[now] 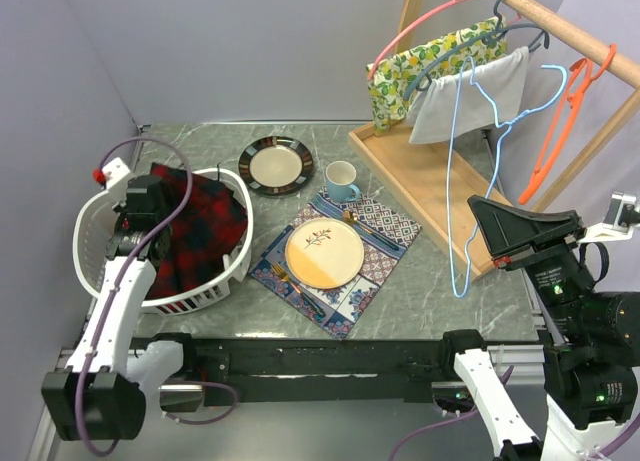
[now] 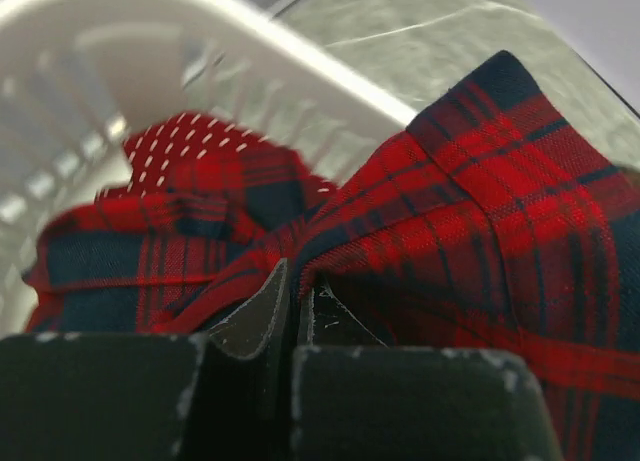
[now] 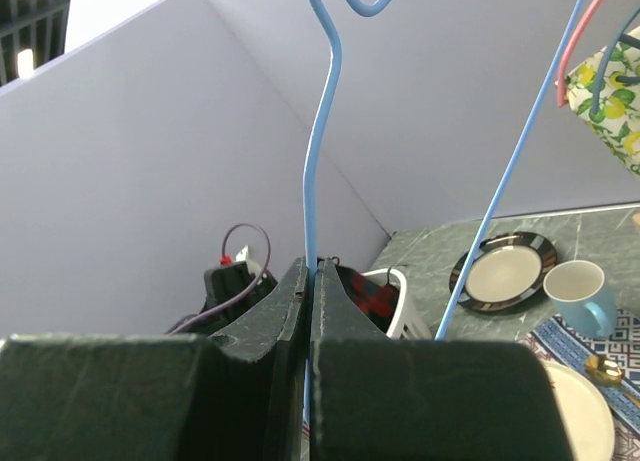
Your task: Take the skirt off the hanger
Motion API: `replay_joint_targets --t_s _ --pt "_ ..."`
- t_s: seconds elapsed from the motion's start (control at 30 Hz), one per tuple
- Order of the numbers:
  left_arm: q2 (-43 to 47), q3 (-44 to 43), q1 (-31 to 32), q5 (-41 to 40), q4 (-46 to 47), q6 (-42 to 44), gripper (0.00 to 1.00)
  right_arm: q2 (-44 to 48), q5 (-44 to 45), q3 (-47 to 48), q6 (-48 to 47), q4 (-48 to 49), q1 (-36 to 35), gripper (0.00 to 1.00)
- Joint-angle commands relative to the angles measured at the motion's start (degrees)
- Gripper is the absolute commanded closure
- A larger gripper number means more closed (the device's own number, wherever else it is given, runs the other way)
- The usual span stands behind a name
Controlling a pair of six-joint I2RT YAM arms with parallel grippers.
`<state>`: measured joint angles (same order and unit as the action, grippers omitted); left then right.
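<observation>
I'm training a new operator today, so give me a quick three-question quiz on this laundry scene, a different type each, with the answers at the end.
1. True or false: the right gripper is shut on the blue hanger.
2. Where does the plaid skirt lie? A) in the white basket B) on the plate C) on the rail
3. Fill in: the left gripper is shut on the ____.
Key: 1 true; 2 A; 3 plaid skirt.

Your left tool (image 2: 300, 279) has its tips nearly together, pinching a fold of the red plaid skirt (image 2: 480, 231), which drapes over the rim of the white basket (image 2: 250, 31).
</observation>
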<state>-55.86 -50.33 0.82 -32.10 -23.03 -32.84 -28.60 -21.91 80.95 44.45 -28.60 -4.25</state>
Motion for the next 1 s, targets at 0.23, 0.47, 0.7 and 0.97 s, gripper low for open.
replay_joint_targets --t_s 0.23,0.47,0.7,0.97 --pt "-4.96 4.35 -6.27 1.60 -2.45 -26.03 0.98 3.46 2.05 0.53 -3.75 -1.20 -0.06 1.00" --pt "-2.51 -3.53 -6.27 -8.15 -15.29 -31.58 0.37 3.20 2.05 0.88 -4.10 -1.72 -0.14 1.00" --pt "-0.83 -19.01 -6.27 -10.01 -21.89 -26.76 0.10 3.64 2.31 0.70 -3.31 -1.20 -0.14 1.00" --pt "1.19 -12.27 -6.27 13.70 -1.78 -13.40 0.17 3.03 2.14 0.35 -3.05 -0.93 -0.14 1.00"
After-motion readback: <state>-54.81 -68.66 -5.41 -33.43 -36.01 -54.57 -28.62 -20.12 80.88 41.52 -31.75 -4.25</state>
